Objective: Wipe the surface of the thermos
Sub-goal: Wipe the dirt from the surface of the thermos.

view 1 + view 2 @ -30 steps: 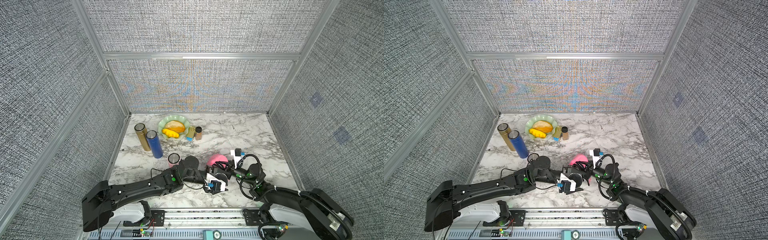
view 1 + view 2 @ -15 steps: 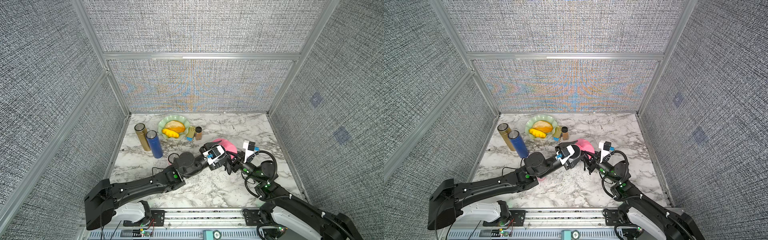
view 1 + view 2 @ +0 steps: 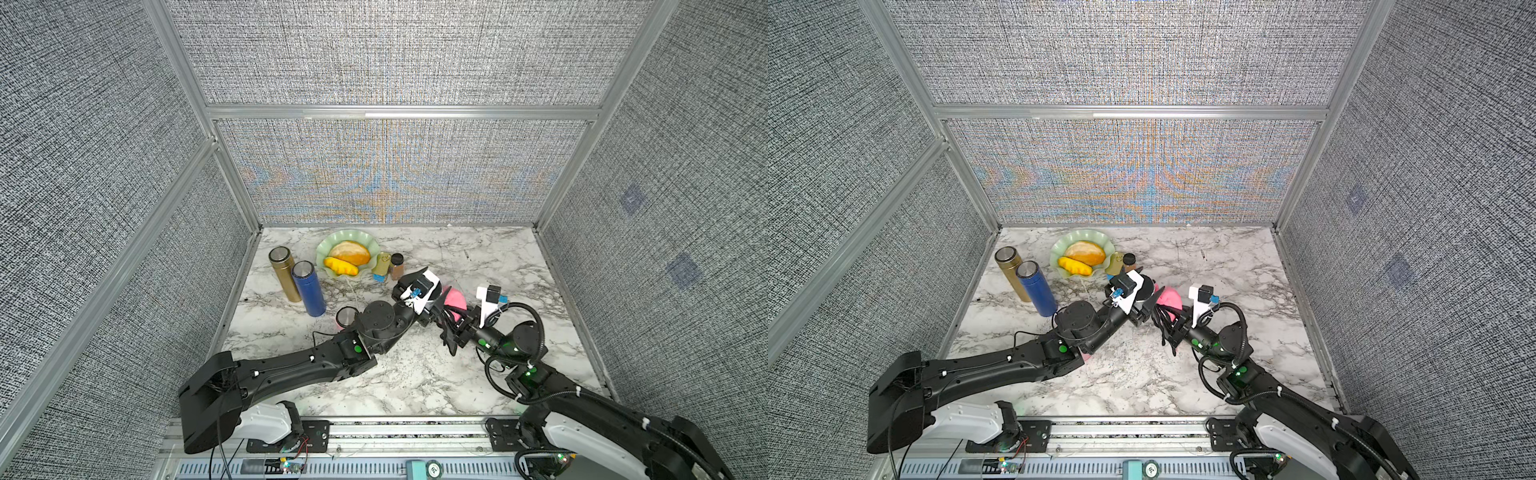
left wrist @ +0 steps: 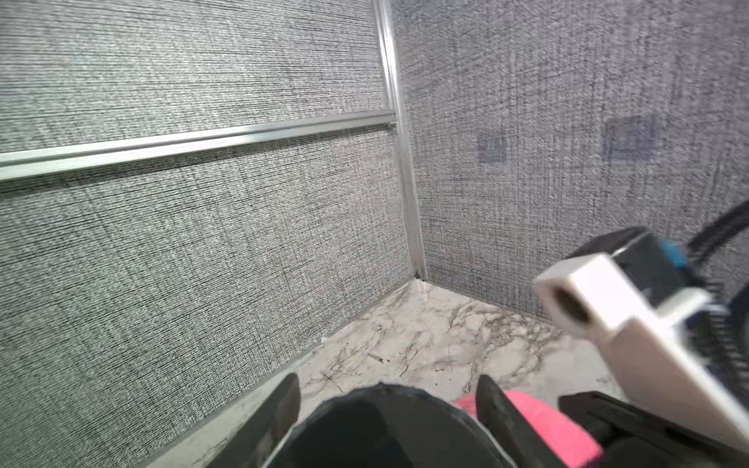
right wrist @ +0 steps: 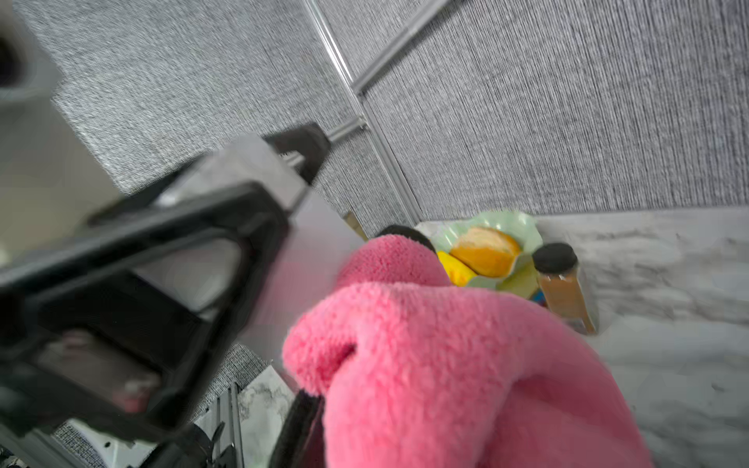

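Holding the thermos [image 4: 377, 433] above the marble table [image 3: 478, 257] in the left gripper [image 4: 387, 387] makes sense to me: raised mid-table, its side is free for the other arm to reach. The jaws stand wide, one on each flank of the dark, round body, so I read that as a firm clamp.

My right gripper [image 3: 452, 319] is closed tight on a bunched pink cloth [image 5: 466, 356], which spills over its fingers and hides most of them. In the right wrist view the fleece lies against a smooth grey wall that I take to be the thermos side, though blur there leaves me unsure the two truly touch.

Both tools meet to the right of the green plate [image 3: 322, 253], well apart from the gold flask [image 3: 284, 274] and blue flask [image 3: 308, 289] standing by the left wall, so my strokes should not knock them.
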Motion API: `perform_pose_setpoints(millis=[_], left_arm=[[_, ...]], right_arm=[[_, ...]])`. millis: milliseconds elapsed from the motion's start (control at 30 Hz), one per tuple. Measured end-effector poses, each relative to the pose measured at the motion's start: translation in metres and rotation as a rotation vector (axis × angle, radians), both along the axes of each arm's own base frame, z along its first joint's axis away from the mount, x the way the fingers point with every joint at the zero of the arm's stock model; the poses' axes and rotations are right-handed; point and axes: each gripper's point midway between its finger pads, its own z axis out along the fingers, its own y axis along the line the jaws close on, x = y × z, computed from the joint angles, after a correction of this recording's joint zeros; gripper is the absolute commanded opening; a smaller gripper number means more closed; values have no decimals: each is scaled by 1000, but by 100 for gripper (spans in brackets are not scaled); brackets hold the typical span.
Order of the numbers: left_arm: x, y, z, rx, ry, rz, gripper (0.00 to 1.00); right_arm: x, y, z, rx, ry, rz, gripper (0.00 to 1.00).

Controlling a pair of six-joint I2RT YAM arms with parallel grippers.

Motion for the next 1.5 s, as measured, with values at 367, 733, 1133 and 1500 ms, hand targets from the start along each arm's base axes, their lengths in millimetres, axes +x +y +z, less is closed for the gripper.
perform_pose_setpoints(millis=[367,733,1133,1500], left_arm=[[5,8,20,-95,78,38,0],[22,5,27,-161,177,115,0],[39,14,6,-193,324,240,0],[46,16,21,-238,430,305,0]], right_arm=[[-3,26,-103,-163,171,40,0],[-14,40,11,-23,-41,87,0],[9,36,-72,-147,98,-40,0],[8,54,-20,-97,-21,-28,0]])
